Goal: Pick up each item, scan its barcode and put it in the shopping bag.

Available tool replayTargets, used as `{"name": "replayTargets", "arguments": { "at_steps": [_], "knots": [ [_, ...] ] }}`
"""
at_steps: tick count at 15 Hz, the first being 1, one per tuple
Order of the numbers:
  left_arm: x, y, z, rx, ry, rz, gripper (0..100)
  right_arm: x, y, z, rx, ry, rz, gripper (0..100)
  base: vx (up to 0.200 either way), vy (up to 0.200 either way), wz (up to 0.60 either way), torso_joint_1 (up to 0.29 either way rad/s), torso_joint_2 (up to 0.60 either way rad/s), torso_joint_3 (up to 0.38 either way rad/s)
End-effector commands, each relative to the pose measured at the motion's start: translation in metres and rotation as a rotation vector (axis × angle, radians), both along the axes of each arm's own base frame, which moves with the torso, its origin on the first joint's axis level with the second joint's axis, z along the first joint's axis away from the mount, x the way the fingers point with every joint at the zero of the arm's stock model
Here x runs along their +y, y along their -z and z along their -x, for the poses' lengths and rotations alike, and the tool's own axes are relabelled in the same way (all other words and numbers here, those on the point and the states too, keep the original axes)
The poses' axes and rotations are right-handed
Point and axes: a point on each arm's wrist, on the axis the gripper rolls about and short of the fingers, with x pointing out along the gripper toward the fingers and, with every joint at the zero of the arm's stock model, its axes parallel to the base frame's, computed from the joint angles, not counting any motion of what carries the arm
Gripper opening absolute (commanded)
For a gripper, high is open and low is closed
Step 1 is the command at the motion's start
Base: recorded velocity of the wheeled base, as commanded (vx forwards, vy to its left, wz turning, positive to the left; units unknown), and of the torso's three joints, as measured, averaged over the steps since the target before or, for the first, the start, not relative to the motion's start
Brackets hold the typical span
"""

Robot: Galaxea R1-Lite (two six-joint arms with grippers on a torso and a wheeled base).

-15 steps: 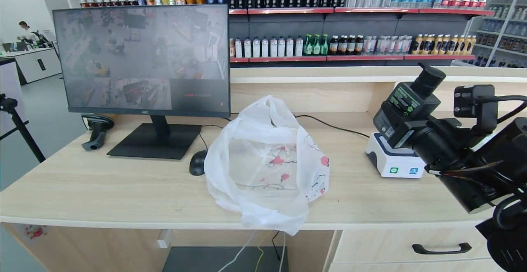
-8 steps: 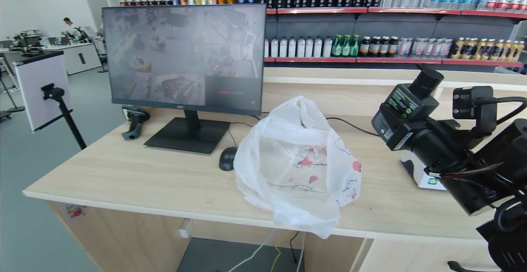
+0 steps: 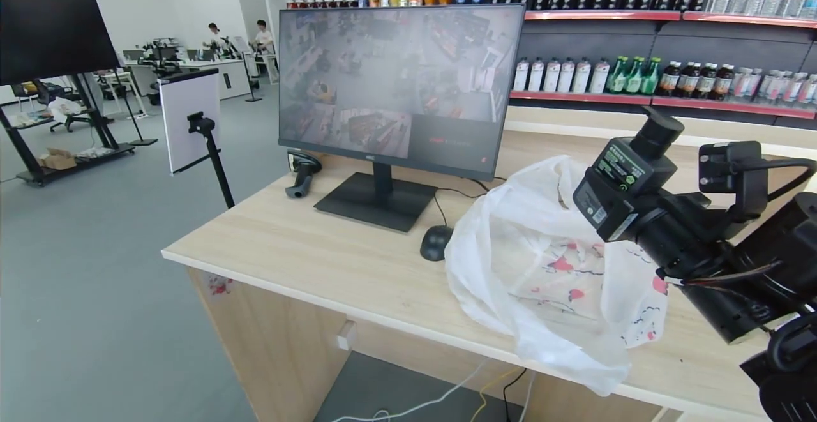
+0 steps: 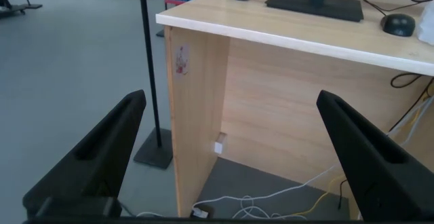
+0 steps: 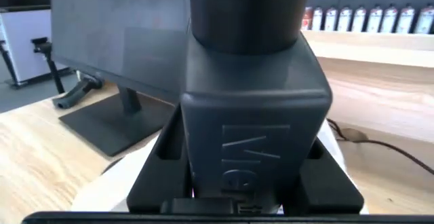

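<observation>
Clasping green-labelled bottle, right pincer

Wooden counter bears monitor, mouse, handheld scanner and shopping bag.

The shopping bag sits on the desk, right of the mouse. The monitor stands behind, a scanner left of it.

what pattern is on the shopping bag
Translucent white shopping bag with red flowers on dark twigs; head view.
</observation>
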Motion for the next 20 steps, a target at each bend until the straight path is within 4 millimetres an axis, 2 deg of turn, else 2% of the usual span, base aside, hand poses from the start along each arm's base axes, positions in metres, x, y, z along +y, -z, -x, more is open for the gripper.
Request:
{"name": "replayTargets", "arguments": {
  "at_steps": [1, 3, 5, 8, 12, 15, 20],
  "knots": [
    [0.0, 0.0, 0.0, -0.002, -0.001, 0.0, 100, 0.016, 0.016, -0.003, 0.055, -0.051, 0.021, 0, 0.0, 0.0, 0.0, 0.0, 0.0, 0.0],
    [0.0, 0.0, 0.0, -0.002, -0.001, 0.0, 100, 0.027, 0.026, -0.008, 0.085, -0.081, 0.037, 0, 0.0, 0.0, 0.0, 0.0, 0.0, 0.0],
    [0.0, 0.0, 0.0, -0.002, -0.001, 0.0, 100, 0.039, 0.036, -0.022, 0.101, -0.094, 0.044, 0, 0.0, 0.0, 0.0, 0.0, 0.0, 0.0],
    [0.0, 0.0, 0.0, -0.002, -0.001, 0.0, 100, 0.042, 0.055, -0.028, 0.158, -0.096, 0.07, 0, 0.0, 0.0, 0.0, 0.0, 0.0, 0.0],
    [0.0, 0.0, 0.0, -0.002, -0.001, 0.0, 100, 0.055, 0.065, -0.033, 0.175, -0.124, 0.081, 0, 0.0, 0.0, 0.0, 0.0, 0.0, 0.0],
    [0.0, 0.0, 0.0, -0.002, -0.001, 0.0, 100, 0.056, 0.065, -0.034, 0.172, -0.125, 0.079, 0, 0.0, 0.0, 0.0, 0.0, 0.0, 0.0],
    [0.0, 0.0, 0.0, -0.002, -0.001, 0.0, 100, 0.064, 0.084, -0.046, 0.21, -0.131, 0.097, 0, 0.0, 0.0, 0.0, 0.0, 0.0, 0.0]
  ]
}}
